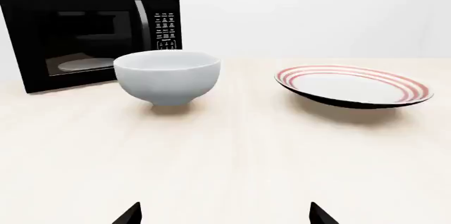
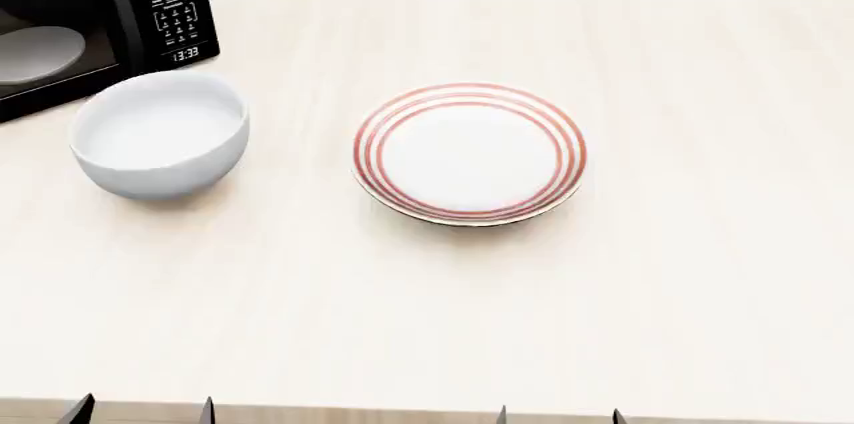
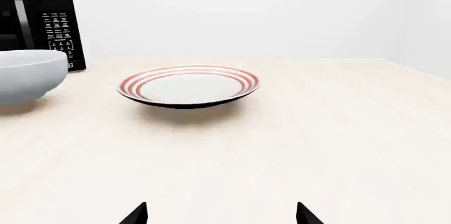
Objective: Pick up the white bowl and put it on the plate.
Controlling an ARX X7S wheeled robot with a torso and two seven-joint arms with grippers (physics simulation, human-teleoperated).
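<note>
The white bowl (image 2: 160,146) stands upright on the pale table at the left, just in front of the microwave; it also shows as the bowl (image 1: 168,76) and the bowl (image 3: 28,76). To its right lies the plate (image 2: 469,152) with red rings, also seen as the plate (image 1: 352,85) and the plate (image 3: 189,84). My left gripper (image 2: 143,412) and right gripper (image 2: 559,416) sit at the table's near edge, only their black tips showing. Both are open with nothing between them, well short of bowl and plate: left gripper (image 1: 224,217), right gripper (image 3: 219,216).
A black microwave (image 2: 80,14) stands at the back left, right behind the bowl, with a pale dish inside its door. The light wooden table (image 2: 694,274) stretches right and toward me; its front edge runs along the bottom of the head view.
</note>
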